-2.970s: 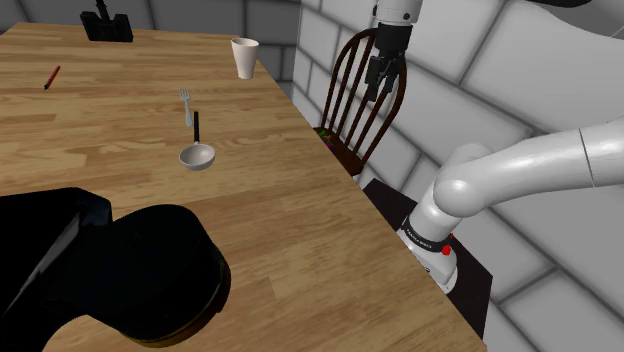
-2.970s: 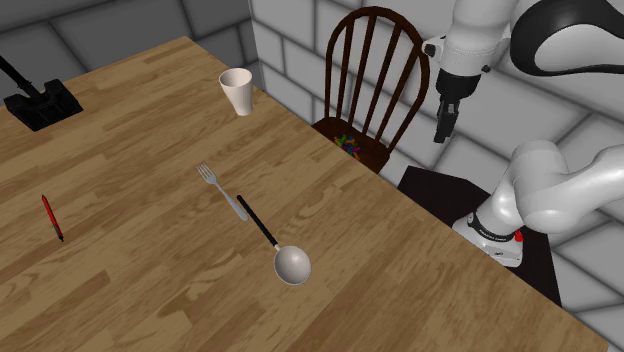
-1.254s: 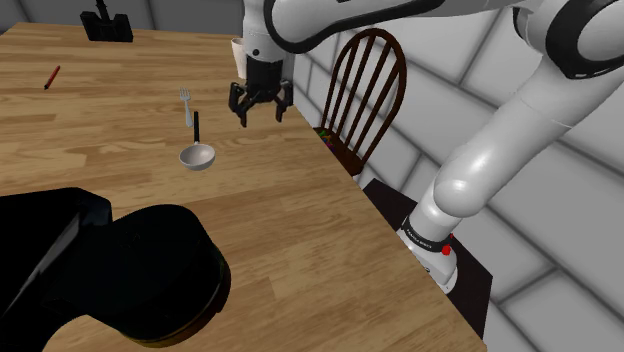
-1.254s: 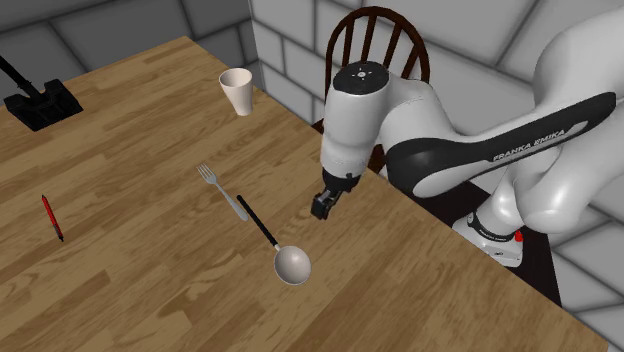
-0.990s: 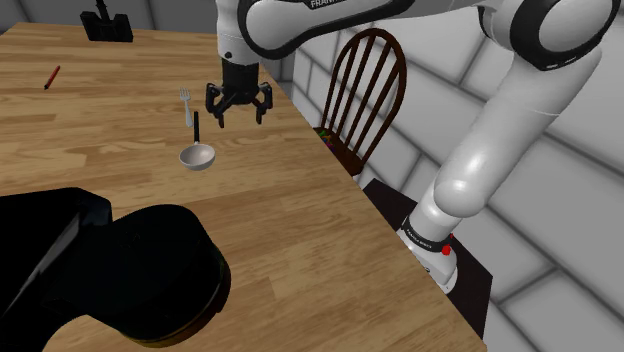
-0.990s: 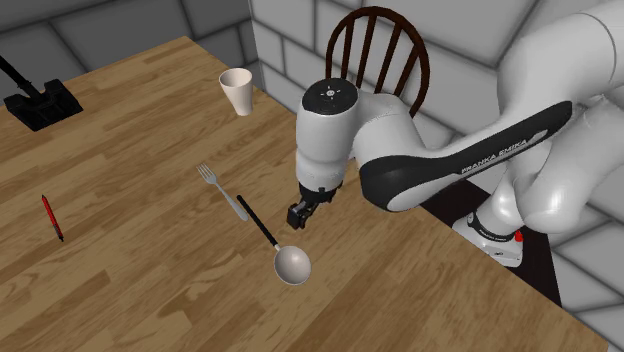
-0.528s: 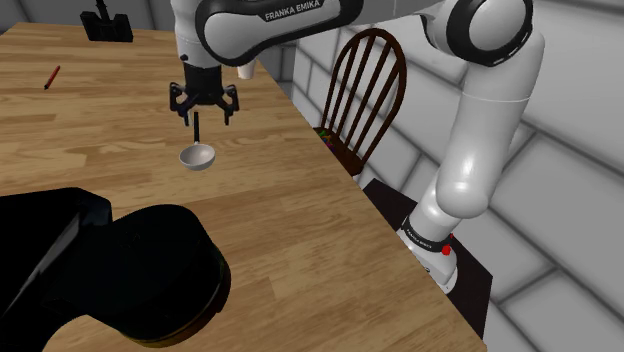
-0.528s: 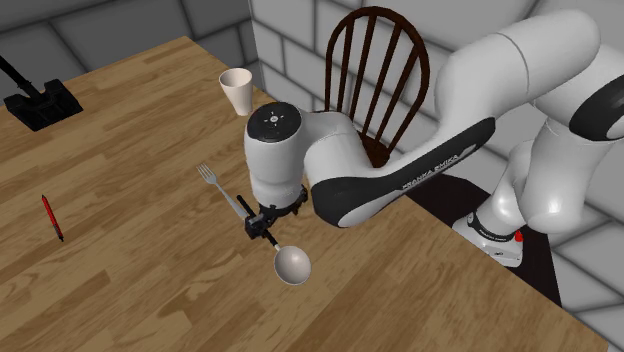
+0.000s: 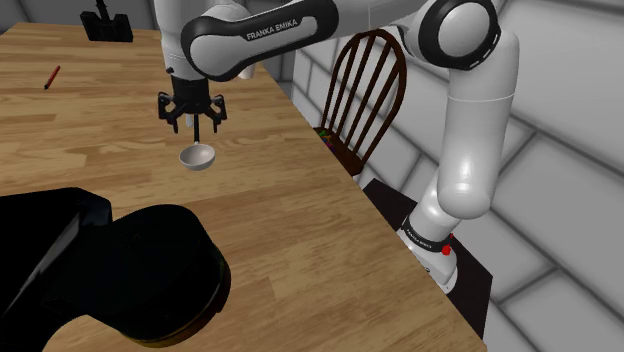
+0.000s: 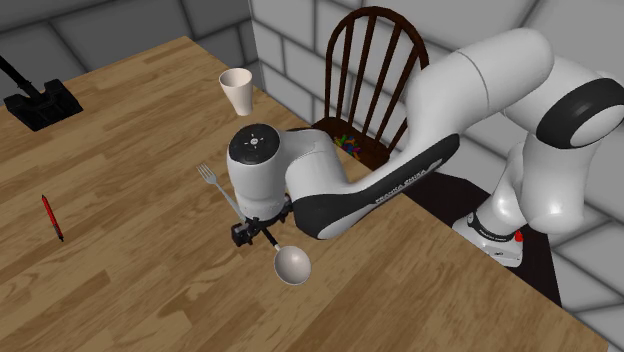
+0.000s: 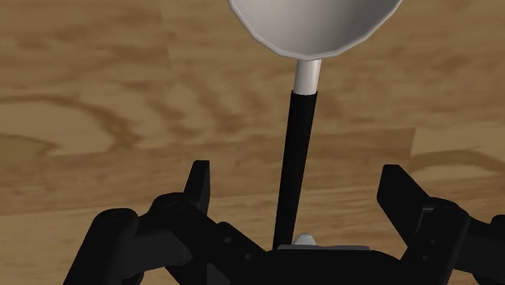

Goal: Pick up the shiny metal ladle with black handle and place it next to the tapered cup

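grained wood table [image 9: 90, 110], pale unshiny ladle bowl [image 11: 311, 24], matt black handle [image 11: 296, 154], smooth white arm [image 10: 480, 80]

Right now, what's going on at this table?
The white arm's black hand hovers low over the ladle, which lies flat on the wooden table. In the wrist view its open fingers stand either side of the ladle's black handle without touching it, so nothing is held yet. The tapered cup stands upright further along the table, near the chair. A fork lies by the handle's end.
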{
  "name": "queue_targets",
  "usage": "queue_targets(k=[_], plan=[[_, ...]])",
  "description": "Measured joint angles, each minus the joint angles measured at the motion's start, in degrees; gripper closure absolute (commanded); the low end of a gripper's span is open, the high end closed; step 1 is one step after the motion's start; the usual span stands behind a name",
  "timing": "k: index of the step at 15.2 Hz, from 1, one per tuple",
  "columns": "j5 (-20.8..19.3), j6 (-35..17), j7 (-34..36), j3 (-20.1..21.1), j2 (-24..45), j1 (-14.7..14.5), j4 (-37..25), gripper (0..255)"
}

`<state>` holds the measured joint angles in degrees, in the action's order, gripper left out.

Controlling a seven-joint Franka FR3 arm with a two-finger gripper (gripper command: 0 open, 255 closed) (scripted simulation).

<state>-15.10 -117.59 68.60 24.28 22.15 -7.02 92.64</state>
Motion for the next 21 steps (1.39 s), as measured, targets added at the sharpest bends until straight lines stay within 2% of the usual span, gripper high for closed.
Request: queue_targets(k=[8,9,21], plan=[[-0.51,-1.73,0.37,-0.24,0.86,-0.07,0.94,0],[-0.51,-1.73,0.37,-0.24,0.86,-0.07,0.94,255],[-0.35,-0.82,0.26,-0.14,0.67,-0.14,0.18,255]])
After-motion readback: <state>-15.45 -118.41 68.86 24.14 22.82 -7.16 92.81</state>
